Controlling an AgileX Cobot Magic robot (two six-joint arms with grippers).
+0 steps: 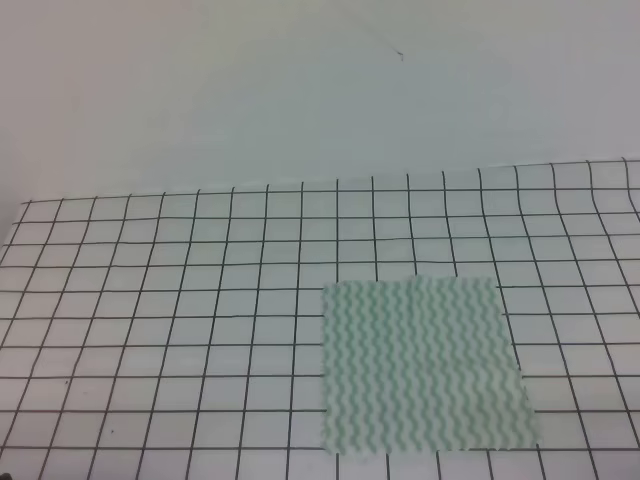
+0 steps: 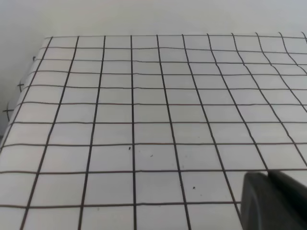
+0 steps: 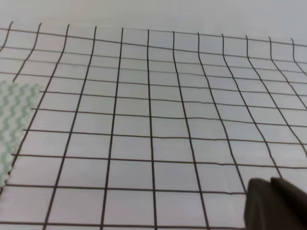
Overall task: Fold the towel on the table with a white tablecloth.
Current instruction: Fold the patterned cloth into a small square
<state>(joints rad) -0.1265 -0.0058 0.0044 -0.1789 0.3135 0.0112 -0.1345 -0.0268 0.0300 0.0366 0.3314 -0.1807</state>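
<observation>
Near edge, right of centre: you see the towel (image 1: 424, 366) lying flat and spread out on the table with a white tablecloth (image 1: 160, 330), its near edge close to the bottom of the exterior high view.
Towel look: pale green and white wavy stripes, roughly square, with a small step in its far edge.
Towel from the right wrist: only its edge (image 3: 14, 120) shows, at the far left of that view, touching the cloth.
Left gripper (image 2: 273, 201): you see just a dark blurred part at the lower right of its wrist view; you cannot tell how far its jaws stand apart, and nothing shows in its hold.
Right gripper (image 3: 276, 203): same there, a dark corner only, its opening impossible to judge.
Far side: the grid cloth ends against a plain pale wall (image 1: 300, 90).
</observation>
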